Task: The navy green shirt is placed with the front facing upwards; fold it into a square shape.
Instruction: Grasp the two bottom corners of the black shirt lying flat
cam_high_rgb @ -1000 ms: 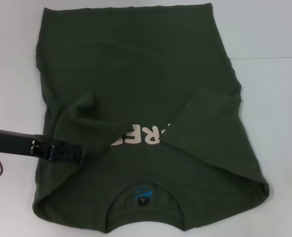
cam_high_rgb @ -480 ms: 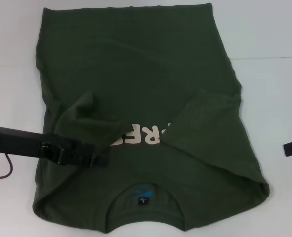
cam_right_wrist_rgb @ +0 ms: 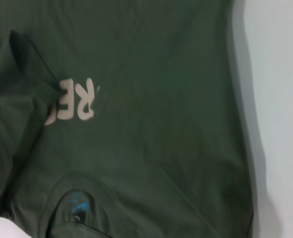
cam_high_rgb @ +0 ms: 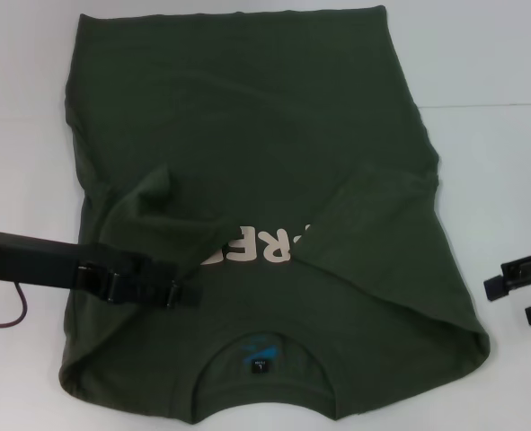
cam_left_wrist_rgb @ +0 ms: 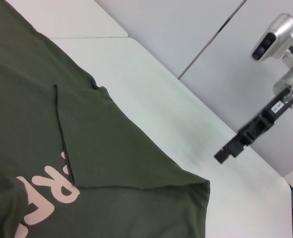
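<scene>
The navy green shirt [cam_high_rgb: 256, 162] lies flat on the white counter [cam_high_rgb: 499, 180], both sleeves folded inward. The left gripper [cam_high_rgb: 186, 294] rests over the left sleeve, its opening unreadable. The right gripper [cam_high_rgb: 500, 300] moves in spread beside the shoulder; it should pinch cleanly at the edge.

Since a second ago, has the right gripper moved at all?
Yes. The right gripper was out of the head view then; it has since come in from the right edge toward the shirt, but remains over bare table, short of the shirt's edge.
</scene>
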Controlling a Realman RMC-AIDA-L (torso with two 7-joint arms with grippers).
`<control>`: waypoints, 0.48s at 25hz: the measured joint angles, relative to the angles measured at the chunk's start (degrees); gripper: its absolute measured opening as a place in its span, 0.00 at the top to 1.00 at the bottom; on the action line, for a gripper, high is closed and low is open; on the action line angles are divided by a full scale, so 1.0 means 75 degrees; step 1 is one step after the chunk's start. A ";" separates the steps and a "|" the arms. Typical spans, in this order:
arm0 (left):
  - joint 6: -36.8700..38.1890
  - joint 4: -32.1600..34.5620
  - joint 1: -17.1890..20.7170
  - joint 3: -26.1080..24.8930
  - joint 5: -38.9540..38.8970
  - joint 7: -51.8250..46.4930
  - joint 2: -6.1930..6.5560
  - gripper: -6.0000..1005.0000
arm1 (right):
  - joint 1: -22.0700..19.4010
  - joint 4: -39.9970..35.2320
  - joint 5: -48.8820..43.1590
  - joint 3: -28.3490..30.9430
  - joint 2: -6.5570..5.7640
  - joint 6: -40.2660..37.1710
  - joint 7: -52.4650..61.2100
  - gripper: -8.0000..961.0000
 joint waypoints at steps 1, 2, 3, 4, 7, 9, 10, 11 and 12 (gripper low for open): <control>0.0000 -0.0001 0.0003 -0.0007 0.0000 0.0009 -0.0001 0.15 | 0.0007 0.0107 -0.0017 -0.0036 0.0007 0.0079 0.0016 0.02; 0.0000 -0.0003 0.0003 -0.0015 0.0000 0.0026 -0.0004 0.15 | 0.0009 0.0209 -0.0025 -0.0074 0.0011 0.0143 0.0030 0.02; 0.0001 -0.0006 0.0005 -0.0018 0.0000 0.0036 -0.0011 0.15 | 0.0011 0.0312 -0.0029 -0.0121 0.0012 0.0236 0.0049 0.02; 0.0000 -0.0007 0.0005 -0.0016 0.0000 0.0036 -0.0016 0.15 | 0.0013 0.0421 -0.0030 -0.0175 0.0011 0.0312 0.0072 0.02; -0.0030 -0.0022 0.0007 -0.0003 0.0000 0.0036 -0.0028 0.15 | 0.0012 0.0674 -0.0033 -0.0284 0.0003 0.0467 0.0153 0.04; -0.0061 -0.0035 0.0008 -0.0012 0.0000 0.0036 -0.0029 0.15 | -0.0002 0.0751 -0.0033 -0.0282 0.0020 0.0537 0.0211 0.06; -0.0068 -0.0040 0.0008 -0.0021 0.0000 0.0036 -0.0029 0.15 | -0.0014 0.0780 -0.0033 -0.0279 0.0038 0.0582 0.0247 0.07; -0.0072 -0.0042 0.0008 -0.0028 0.0000 0.0036 -0.0029 0.15 | -0.0023 0.0796 -0.0033 -0.0278 0.0051 0.0620 0.0274 0.08; -0.0075 -0.0043 0.0009 -0.0035 0.0000 0.0035 -0.0029 0.15 | -0.0036 0.0833 -0.0032 -0.0275 0.0071 0.0688 0.0306 0.10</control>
